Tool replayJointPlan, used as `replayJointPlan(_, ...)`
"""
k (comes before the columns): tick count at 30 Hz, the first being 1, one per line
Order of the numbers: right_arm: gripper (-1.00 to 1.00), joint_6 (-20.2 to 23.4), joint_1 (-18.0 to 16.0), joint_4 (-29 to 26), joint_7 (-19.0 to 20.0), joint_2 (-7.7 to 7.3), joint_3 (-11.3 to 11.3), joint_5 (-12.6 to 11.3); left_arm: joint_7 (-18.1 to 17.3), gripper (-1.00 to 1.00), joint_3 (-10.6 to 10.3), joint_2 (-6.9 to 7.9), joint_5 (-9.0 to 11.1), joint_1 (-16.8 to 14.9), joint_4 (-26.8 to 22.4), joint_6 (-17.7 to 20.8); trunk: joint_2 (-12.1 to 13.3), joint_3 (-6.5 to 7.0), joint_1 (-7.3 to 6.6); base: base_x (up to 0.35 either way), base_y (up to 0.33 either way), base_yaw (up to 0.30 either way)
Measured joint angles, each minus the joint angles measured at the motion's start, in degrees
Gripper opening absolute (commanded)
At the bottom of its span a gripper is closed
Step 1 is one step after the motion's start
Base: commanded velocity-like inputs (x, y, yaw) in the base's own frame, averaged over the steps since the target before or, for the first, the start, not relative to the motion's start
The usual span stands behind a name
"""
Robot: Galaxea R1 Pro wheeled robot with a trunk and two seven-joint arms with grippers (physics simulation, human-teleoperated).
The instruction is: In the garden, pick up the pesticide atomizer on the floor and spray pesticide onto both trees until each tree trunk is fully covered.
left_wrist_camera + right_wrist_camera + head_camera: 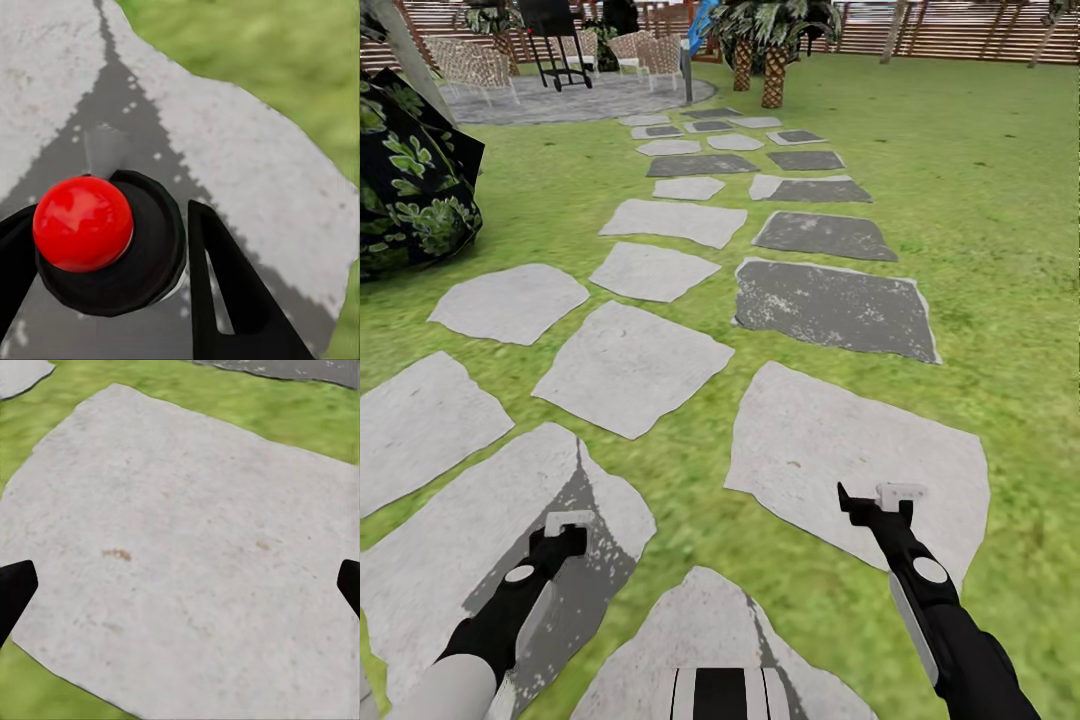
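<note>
My left gripper (112, 247) pinches a glossy red-knobbed black round object (101, 236); right gripper (180, 585) spread wide over a rough pale flagstone (187, 547).

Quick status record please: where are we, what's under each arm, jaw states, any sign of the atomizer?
place: lawn, stepping-stone path leading to a round patio
left gripper: over a stone; jaw state unclear
right gripper: jaws open, empty, over a pale stone
atomizer: not seen
ahead: palms, fence
left side: dark-leaved bush
</note>
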Motion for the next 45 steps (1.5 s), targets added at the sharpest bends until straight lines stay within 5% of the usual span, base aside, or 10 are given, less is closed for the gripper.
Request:
replayJointPlan(5, 1.00, 0.00, 0.00, 0.22, -0.02, 0.00, -0.01, 0.05, 0.05, -1.00, 0.05, 0.86, 0.42, 0.01, -0.27, 0.21, 0.07, 1.11, -0.13, 0.000, 0.000, 0.000)
replayJointPlan(29, 1.00, 0.00, 0.00, -0.96, -0.17, 1.59, -0.04, 0.31, 0.01, -1.00, -0.50, 0.26, 0.41, 0.01, -0.25, 0.32, 0.39, 6.42, -0.75, 0.000, 0.000, -0.005)
replayJointPlan(45, 1.00, -0.23, 0.00, -0.92, -0.17, 1.24, -0.24, 0.32, 0.01, -1.00, -0.41, 0.26, 0.27, 0.01, -0.25, 0.23, 6.79, 10.27, -4.25, 0.000, 0.000, -0.227)
